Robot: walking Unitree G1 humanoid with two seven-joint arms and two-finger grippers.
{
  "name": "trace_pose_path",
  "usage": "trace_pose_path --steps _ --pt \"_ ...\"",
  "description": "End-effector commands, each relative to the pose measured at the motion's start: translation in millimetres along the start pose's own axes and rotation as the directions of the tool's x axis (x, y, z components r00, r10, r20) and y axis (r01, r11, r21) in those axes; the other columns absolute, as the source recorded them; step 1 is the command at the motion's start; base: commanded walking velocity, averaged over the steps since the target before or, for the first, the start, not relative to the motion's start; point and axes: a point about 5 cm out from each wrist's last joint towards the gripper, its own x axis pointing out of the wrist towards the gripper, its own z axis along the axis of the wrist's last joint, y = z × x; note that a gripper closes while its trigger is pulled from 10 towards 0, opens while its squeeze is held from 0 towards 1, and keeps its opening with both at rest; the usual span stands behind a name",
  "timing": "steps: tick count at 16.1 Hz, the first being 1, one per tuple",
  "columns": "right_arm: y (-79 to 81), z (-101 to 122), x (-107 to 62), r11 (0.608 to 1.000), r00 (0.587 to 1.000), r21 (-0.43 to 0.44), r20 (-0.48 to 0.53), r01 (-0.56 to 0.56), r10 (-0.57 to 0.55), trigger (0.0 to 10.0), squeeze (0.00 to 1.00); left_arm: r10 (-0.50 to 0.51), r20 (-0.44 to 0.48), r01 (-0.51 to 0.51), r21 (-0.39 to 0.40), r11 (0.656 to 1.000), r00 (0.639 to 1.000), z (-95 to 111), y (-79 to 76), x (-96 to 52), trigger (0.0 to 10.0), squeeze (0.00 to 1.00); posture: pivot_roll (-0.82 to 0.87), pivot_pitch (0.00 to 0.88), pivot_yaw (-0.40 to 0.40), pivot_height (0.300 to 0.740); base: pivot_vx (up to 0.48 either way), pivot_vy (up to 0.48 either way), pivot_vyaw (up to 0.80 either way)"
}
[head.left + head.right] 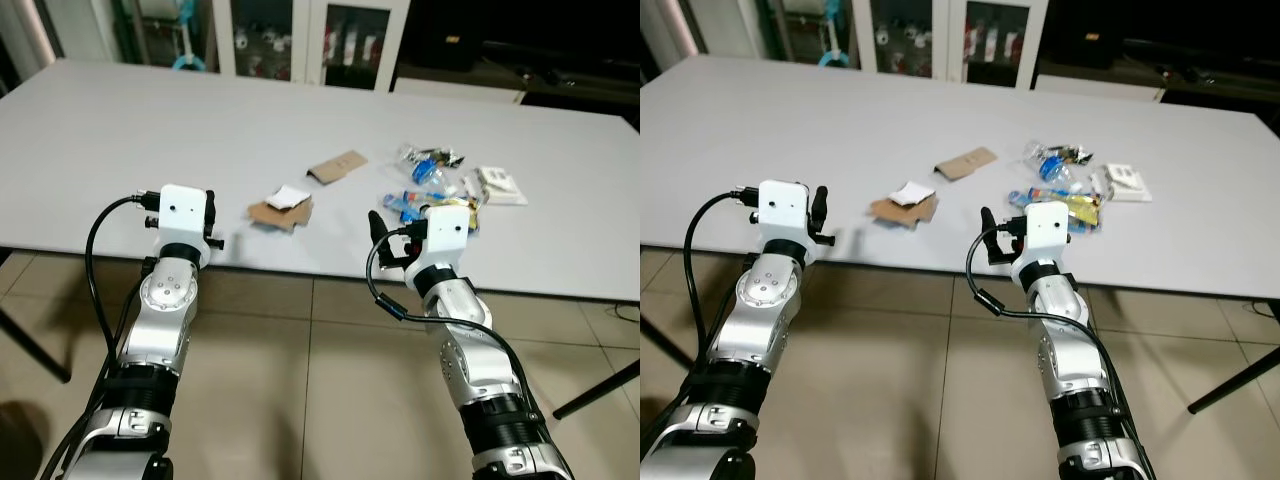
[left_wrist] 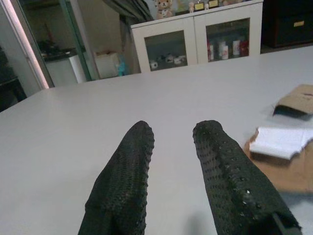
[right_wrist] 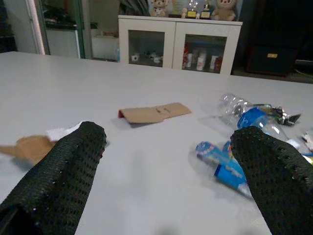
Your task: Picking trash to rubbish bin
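Both arms raised at the near edge of a white table [image 1: 150, 130], grippers pointing away over the tabletop.

Left gripper [image 2: 171, 142] over bare table near the left end of the near edge, fingers [image 2: 127, 166] slightly apart, nothing between them. Just to its right and a little farther: a torn brown cardboard piece [image 1: 281, 213] lying flat, with a small white paper [image 1: 288, 196] on top.

Right gripper [image 3: 171, 147] over the near edge, right of centre, fingers [image 3: 68, 171] spread wide, empty. Directly ahead and just beside it: a blue wrapper [image 3: 222, 164] with white and red print, lying flat. Next to the wrapper, a yellow packet [image 1: 1080, 208], partly hidden behind the wrist in the head views.

Farther off, near the middle of the table: a folded cardboard strip [image 3: 154, 113], flat, apart from the rest. Farther and to the right: a crushed clear bottle [image 3: 247, 112] with a blue label, on its side, with a crinkled dark wrapper [image 3: 279, 114] touching its far end. Rightmost of the litter: a white packet [image 1: 498, 185], flat, near the bottle.

All trash lying on the table, gathered toward the centre and right.

Beyond the table: a white cabinet [image 3: 178, 44] with glass doors, soft toys and trophies on top. Below the arms: tiled floor [image 1: 330, 380] and black table legs.
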Motion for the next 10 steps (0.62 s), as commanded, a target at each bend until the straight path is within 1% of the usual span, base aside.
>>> trace_pose_path --steps 1,4,6,10 --pt "-1.4 4.6 0.8 1.000 1.000 0.011 0.019 0.006 -0.006 10.0 0.00 0.003 0.008 -0.003 -0.014 1.000 1.000 3.1 -0.5 1.3 10.0 0.00 -0.02 0.042 -0.061 0.740 0.454 0.000 0.00" --pt "-1.9 4.6 1.6 1.000 1.000 0.023 0.013 0.008 -0.009 10.0 0.00 -0.015 0.024 0.015 -0.013 1.000 1.000 6.7 -3.5 1.7 10.0 0.00 -0.02 0.041 -0.061 0.740 0.451 0.000 0.00" --pt "-2.4 4.8 1.8 0.999 1.000 0.027 0.014 0.016 -0.016 10.0 0.00 -0.022 0.028 0.022 -0.013 1.000 0.999 7.3 -5.0 1.8 10.0 0.00 -0.02 0.040 -0.061 0.740 0.454 0.000 -0.65" --pt "-2.3 4.8 1.8 1.000 1.000 0.017 0.020 0.017 -0.018 10.0 0.00 -0.036 0.049 0.037 -0.019 0.999 0.998 11.5 -7.2 2.3 10.0 0.00 -0.02 0.040 -0.062 0.740 0.450 0.000 0.00"
